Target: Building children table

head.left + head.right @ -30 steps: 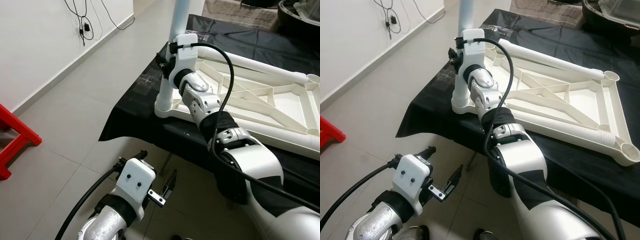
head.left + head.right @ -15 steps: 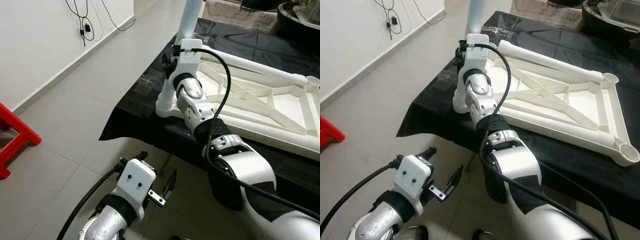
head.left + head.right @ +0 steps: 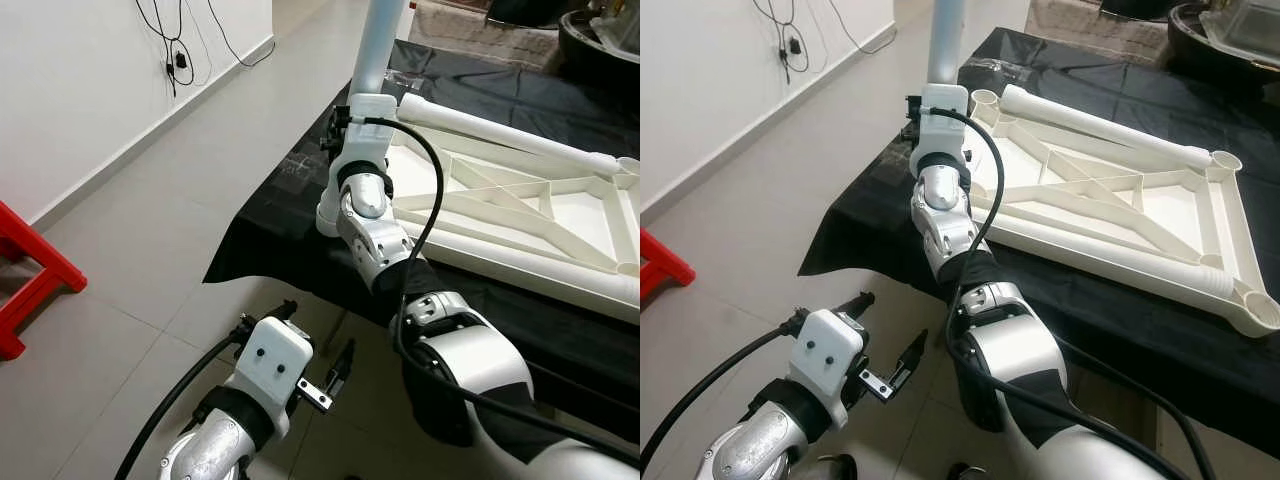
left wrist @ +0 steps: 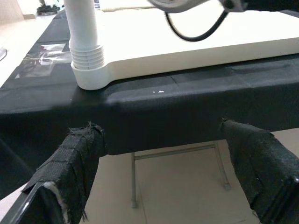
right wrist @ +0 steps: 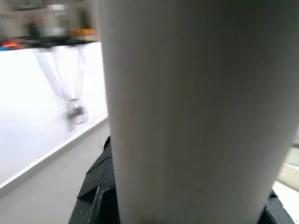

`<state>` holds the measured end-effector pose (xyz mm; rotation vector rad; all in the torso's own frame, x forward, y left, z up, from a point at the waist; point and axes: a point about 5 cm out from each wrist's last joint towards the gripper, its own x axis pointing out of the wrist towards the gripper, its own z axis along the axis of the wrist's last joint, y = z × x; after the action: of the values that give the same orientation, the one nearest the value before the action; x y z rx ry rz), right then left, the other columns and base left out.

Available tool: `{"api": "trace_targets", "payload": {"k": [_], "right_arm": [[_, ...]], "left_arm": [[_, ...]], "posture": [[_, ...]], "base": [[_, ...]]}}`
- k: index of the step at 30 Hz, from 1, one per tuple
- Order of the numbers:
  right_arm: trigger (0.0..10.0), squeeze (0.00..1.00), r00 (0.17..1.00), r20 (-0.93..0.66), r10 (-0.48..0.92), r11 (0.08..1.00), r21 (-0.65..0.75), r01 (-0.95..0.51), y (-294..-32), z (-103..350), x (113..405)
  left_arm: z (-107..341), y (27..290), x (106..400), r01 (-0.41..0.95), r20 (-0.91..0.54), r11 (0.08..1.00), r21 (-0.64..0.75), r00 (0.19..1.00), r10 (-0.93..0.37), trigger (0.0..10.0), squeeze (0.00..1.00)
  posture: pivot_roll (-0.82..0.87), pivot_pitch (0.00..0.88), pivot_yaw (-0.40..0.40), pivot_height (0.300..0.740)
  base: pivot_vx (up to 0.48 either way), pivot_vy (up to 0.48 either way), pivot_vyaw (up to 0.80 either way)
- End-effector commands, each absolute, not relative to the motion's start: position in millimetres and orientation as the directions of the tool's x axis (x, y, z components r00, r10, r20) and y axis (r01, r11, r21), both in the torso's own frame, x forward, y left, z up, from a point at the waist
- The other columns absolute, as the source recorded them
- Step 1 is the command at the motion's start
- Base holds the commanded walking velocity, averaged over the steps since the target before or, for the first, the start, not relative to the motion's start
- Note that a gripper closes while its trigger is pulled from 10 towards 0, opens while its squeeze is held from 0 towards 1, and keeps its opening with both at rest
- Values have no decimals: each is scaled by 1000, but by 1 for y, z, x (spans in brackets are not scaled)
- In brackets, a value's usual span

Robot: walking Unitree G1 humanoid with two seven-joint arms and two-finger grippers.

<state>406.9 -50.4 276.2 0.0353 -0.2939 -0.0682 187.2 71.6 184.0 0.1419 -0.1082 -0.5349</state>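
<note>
At the near left corner of the black-draped table [image 3: 1110, 330], the white leg [image 3: 375, 45] now stands straighter in the corner socket of the upturned tabletop frame [image 3: 1110, 200], but is not yet fully seated. The right gripper [image 3: 338, 120], forearm stretched forward, has slid along and clasps the leg; the left gripper [image 4: 168, 172] hangs spread and idle just off the table edge.

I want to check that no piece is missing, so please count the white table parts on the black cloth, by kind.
White plastic tabletop frame, upside down: 1
Upright white plastic tube leg, in a corner socket: 1
Lying white plastic tube legs, on the frame: 2
Total: 4
</note>
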Motion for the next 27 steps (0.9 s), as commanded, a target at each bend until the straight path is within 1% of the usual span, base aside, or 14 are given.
{"api": "trace_targets", "payload": {"k": [1, 6, 11, 13, 14, 15, 17, 19, 21, 22, 24, 25, 26, 27], "right_arm": [[10000, 0, 977, 60, -205, 979, 0, 205, -57, 224, 406], [10000, 0, 977, 118, -178, 981, 94, 167, -51, 242, 406], [10000, 0, 974, 150, -172, 981, 120, 155, -50, 251, 405], [10000, 0, 924, 360, -132, 970, 238, 46, -57, 299, 402], [10000, 0, 924, 360, -132, 970, 238, 46, -57, 299, 402], [10000, 0, 885, 452, -115, 963, 271, -14, -62, 319, 398], [10000, 0, 885, 452, -115, 963, 271, -14, -62, 319, 398], [10000, 0, 822, 563, -83, 955, 282, -96, -71, 342, 387], [10000, 0, 807, 587, -69, 952, 280, -123, -73, 346, 384], [10000, 0, 798, 602, -29, 948, 270, -170, -74, 347, 380], [10000, 0, 798, 602, -29, 948, 270, -170, -74, 347, 380], [10000, 0, 799, 600, 28, 941, 255, -224, -74, 342, 377], [10000, 0, 811, 576, 101, 926, 244, -288, -73, 330, 374], [10000, 0, 811, 576, 101, 926, 244, -288, -73, 330, 374]], "left_arm": [[179, 72, 188, 509, 48, 845, 164, 852, -522, 10000, 0], [177, 73, 191, 507, 46, 846, 166, 853, -520, 10000, 0], [177, 74, 193, 505, 47, 847, 164, 854, -518, 10000, 0], [174, 76, 199, 495, 37, 857, 139, 863, -505, 10000, 27], [174, 76, 199, 495, 37, 857, 139, 863, -505, 10000, 27], [172, 77, 202, 491, 33, 862, 127, 866, -498, 10000, 1000], [172, 77, 202, 491, 33, 862, 127, 866, -498, 10000, 1000], [170, 76, 207, 495, 34, 863, 100, 865, -500, 10000, 1000], [170, 75, 208, 501, 36, 861, 92, 862, -506, 10000, 1000], [169, 75, 210, 501, 31, 858, 111, 862, -507, 10000, 1000], [169, 75, 210, 501, 31, 858, 111, 862, -507, 10000, 1000], [169, 76, 214, 484, 21, 860, 159, 870, -493, 10000, 1000], [170, 82, 222, 449, 13, 868, 211, 887, -462, 10000, 0], [170, 82, 222, 449, 13, 868, 211, 887, -462, 10000, 0]], "posture": [[238, 180, -77, 740], [242, 165, -77, 740], [242, 160, -76, 740], [235, 120, -76, 740], [235, 120, -76, 740], [234, 114, -75, 740], [234, 114, -75, 740], [222, 82, -69, 740], [222, 82, -69, 740], [217, 69, -69, 740], [217, 69, -69, 740], [212, 59, -63, 740], [209, 47, -65, 740], [209, 47, -65, 740]], "base": [[0, 0, 0], [0, 0, 0], [0, 0, 0], [0, 0, 0], [0, 0, 0], [0, 0, 0], [0, 0, 0], [0, 0, 0], [0, 0, 0], [0, 0, 0], [0, 0, 0], [0, 0, 0], [0, 0, 0], [0, 0, 0]]}}
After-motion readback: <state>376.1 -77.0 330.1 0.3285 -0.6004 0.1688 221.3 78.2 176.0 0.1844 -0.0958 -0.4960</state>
